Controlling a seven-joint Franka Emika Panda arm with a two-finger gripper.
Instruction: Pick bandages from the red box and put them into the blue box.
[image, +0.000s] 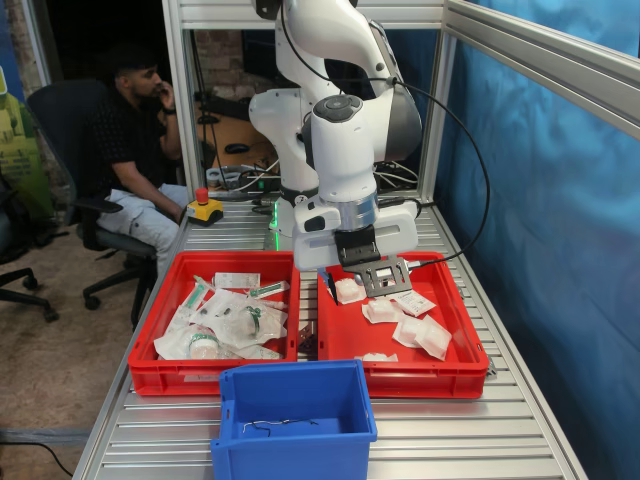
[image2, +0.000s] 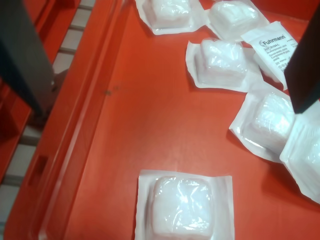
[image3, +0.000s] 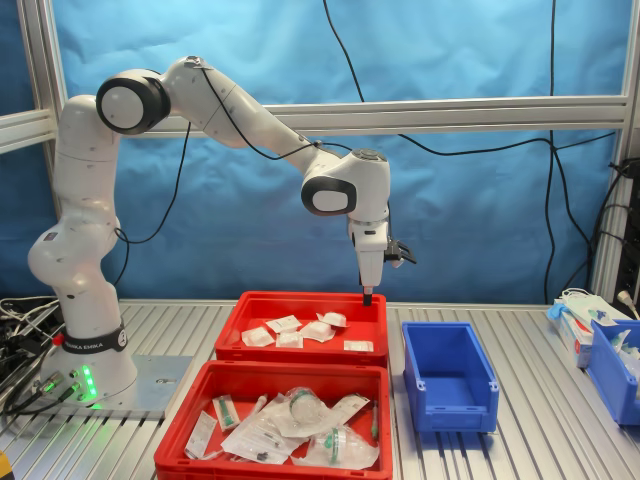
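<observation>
The red box (image: 420, 378) holds several bandages (image: 420, 330), small white square packets lying on its floor. In the second exterior view the same red box (image3: 300, 298) is the rear crate. My gripper (image: 368, 290) hangs above its side next to the other red crate, open and holding nothing. In the wrist view the dark fingers (image2: 25, 55) stand wide apart over bare red floor (image2: 150, 115). One bandage (image2: 182, 205) lies alone, and several more (image2: 220, 62) cluster beside the other finger. The blue box (image: 290, 440) (image3: 450, 410) stands beside the red crates with no packets in it.
A twin red crate (image: 200, 375) (image3: 270, 372) holds larger green-marked packs. A seated person (image: 135, 150) and a red stop button (image: 204, 208) are at the first exterior view's left. Frame posts ring the table. Another blue bin (image3: 615, 370) sits at the second exterior view's right.
</observation>
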